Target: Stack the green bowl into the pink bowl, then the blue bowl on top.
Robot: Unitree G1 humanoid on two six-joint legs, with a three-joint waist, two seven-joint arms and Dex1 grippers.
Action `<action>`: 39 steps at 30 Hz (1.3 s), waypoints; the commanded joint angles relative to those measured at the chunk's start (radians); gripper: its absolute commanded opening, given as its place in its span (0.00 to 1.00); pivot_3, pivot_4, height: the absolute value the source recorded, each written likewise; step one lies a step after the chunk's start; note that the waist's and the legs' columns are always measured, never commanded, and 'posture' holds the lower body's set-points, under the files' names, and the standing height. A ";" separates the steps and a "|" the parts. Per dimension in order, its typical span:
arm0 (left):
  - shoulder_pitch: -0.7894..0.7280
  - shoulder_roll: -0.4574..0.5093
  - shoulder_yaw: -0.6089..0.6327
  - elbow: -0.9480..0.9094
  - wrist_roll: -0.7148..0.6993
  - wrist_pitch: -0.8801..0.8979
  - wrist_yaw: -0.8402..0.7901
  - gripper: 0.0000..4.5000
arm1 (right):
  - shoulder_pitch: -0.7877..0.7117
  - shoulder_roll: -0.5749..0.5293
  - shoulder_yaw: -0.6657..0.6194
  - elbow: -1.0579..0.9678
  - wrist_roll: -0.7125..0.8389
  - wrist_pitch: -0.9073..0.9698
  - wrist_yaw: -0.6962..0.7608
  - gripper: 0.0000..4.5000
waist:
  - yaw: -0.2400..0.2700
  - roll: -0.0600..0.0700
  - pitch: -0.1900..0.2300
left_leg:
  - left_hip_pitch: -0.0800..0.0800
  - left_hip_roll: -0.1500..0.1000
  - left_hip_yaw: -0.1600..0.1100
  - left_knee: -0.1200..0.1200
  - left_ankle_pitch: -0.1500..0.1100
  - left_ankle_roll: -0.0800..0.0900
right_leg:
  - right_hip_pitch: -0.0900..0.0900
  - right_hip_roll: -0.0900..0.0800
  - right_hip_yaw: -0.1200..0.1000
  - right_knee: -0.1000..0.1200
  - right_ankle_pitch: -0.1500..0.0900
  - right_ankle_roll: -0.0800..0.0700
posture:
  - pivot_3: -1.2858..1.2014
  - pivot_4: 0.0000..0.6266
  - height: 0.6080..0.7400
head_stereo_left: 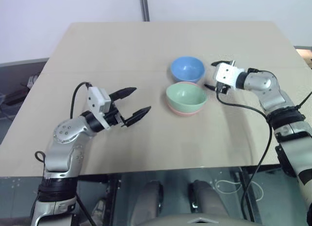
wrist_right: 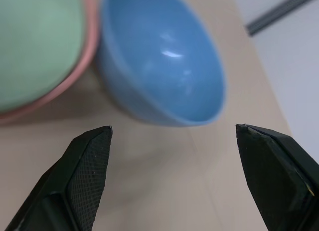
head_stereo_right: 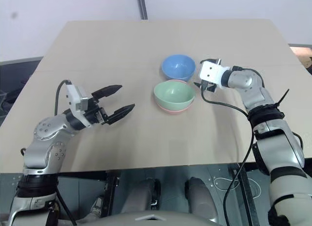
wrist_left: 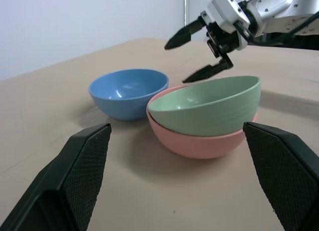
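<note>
Step 1 looks done: the green bowl (head_stereo_left: 185,96) sits nested in the pink bowl (head_stereo_left: 183,110) near the middle of the bench (head_stereo_left: 122,50). The blue bowl (head_stereo_left: 187,69) stands on the bench just behind them, not yet stacked. The right gripper (wrist_left: 198,55) hovers beside it, spread and empty; the left gripper (head_stereo_left: 130,105) is spread too, well apart. Count: 3 bowls, 1 of each colour, and 2 grippers.

green bowl (head_stereo_left: 185,96) nested in pink bowl (head_stereo_left: 181,110), blue bowl (head_stereo_left: 187,69) just behind, on table (head_stereo_left: 122,50)
</note>
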 commanded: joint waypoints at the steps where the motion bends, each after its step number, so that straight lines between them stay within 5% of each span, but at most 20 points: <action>1: 0.031 0.016 0.038 -0.083 -0.025 0.010 0.020 1.00 | -0.081 0.035 0.041 0.109 -0.088 -0.131 -0.057 0.95 | -0.004 0.000 0.000 | 0.000 0.000 0.000 0.000 0.000 0.000 | 0.000 0.000 0.001 0.000 0.000 0.000 | 0.52 0.24 1.00; 12: 0.134 0.021 0.087 -0.191 -0.047 0.038 0.081 1.00 | -0.236 0.121 0.174 0.380 -0.345 -0.223 -0.357 0.95 | -0.001 0.000 0.001 | 0.003 0.000 0.001 -0.005 0.003 -0.005 | 0.000 -0.001 0.002 -0.001 0.000 0.000 | 0.52 0.24 1.00; 16: 0.153 0.020 0.093 -0.212 -0.050 0.041 0.098 1.00 | -0.252 0.127 0.193 0.414 -0.382 -0.226 -0.386 0.67 | -0.001 0.000 0.001 | 0.003 0.000 0.001 -0.006 0.003 -0.005 | 0.000 -0.001 0.002 -0.002 0.000 0.000 | 0.52 0.24 1.00; 22: 0.163 0.016 0.093 -0.217 -0.045 0.035 0.110 1.00 | -0.260 0.102 0.215 0.419 -0.434 -0.249 -0.428 0.01 | -0.003 0.001 0.001 | 0.003 0.000 0.001 -0.006 0.003 -0.006 | 0.000 0.000 0.002 -0.002 0.000 0.000 | 0.52 0.24 1.00; 28: 0.138 0.005 0.065 -0.190 -0.035 0.025 0.107 1.00 | -0.285 0.027 0.181 0.372 -0.421 -0.294 -0.420 0.00 | -0.001 0.001 0.001 | 0.003 0.000 0.002 -0.007 0.003 -0.006 | 0.000 -0.001 0.002 -0.002 0.000 0.000 | 0.52 0.24 1.00; 32: 0.108 -0.001 0.047 -0.159 -0.031 0.019 0.098 1.00 | -0.241 -0.019 0.062 0.232 -0.214 -0.315 -0.187 0.00 | -0.002 0.001 0.001 | 0.002 0.000 0.001 -0.007 0.003 -0.005 | 0.000 -0.001 0.002 -0.002 0.000 0.000 | 0.52 0.24 1.00; 36: 0.082 -0.009 0.033 -0.120 -0.020 0.006 0.084 1.00 | -0.008 -0.093 -0.027 -0.317 0.181 -0.068 0.209 0.00 | 0.001 0.001 0.001 | 0.002 0.001 0.000 -0.007 0.001 -0.001 | 0.000 0.000 0.001 -0.003 0.000 0.000 | 0.52 0.24 1.00; 39: 0.064 -0.014 0.020 -0.092 -0.015 -0.004 0.068 1.00 | 0.144 -0.170 -0.042 -0.688 0.318 0.170 0.343 0.00 | 0.009 0.002 0.002 | -0.001 0.002 -0.004 -0.007 0.000 -0.001 | 0.001 -0.001 -0.001 -0.008 0.000 0.000 | 0.52 0.24 1.00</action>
